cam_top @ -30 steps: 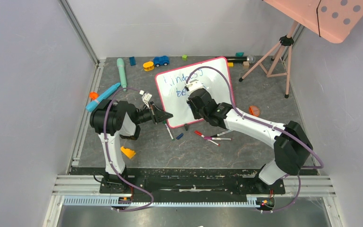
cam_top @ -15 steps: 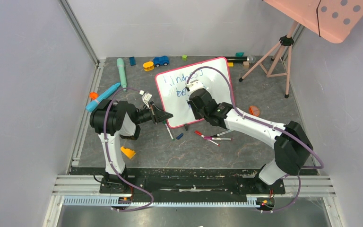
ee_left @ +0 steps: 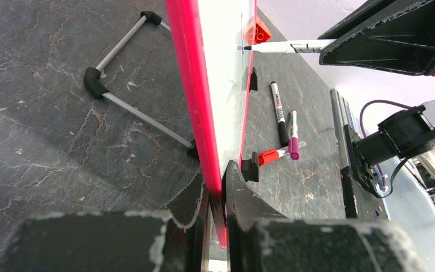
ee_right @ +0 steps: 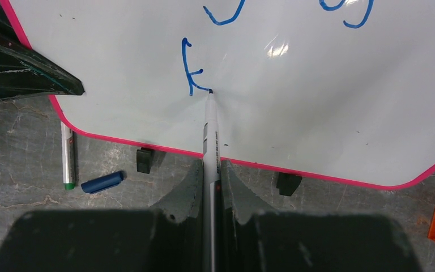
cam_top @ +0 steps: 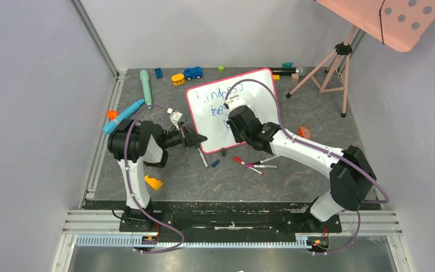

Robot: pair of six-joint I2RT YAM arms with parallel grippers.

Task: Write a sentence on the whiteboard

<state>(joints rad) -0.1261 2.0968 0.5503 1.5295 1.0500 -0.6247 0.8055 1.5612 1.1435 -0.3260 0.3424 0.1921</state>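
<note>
The overhead view is bright, even and diffuse. The arms cast only faint, soft-edged shadows on the grey tabletop (cam_top: 232, 182), and detail there is sharp though small. In the right wrist view the glossy whiteboard (ee_right: 317, 102) shows one small white glare patch near its middle, and a faint grey shadow surrounds the marker (ee_right: 210, 130) tip. The blue strokes are crisp. The right hand (ee_right: 210, 171) along the bottom edge is dark and soft. In the left wrist view the left hand (ee_left: 217, 190) and the nearest frame are blurred, and the top right corner is filled by the dark right gripper.

Sentence (cam_top: 218, 95) partly behind right hand (cam_top: 232, 120)
</note>
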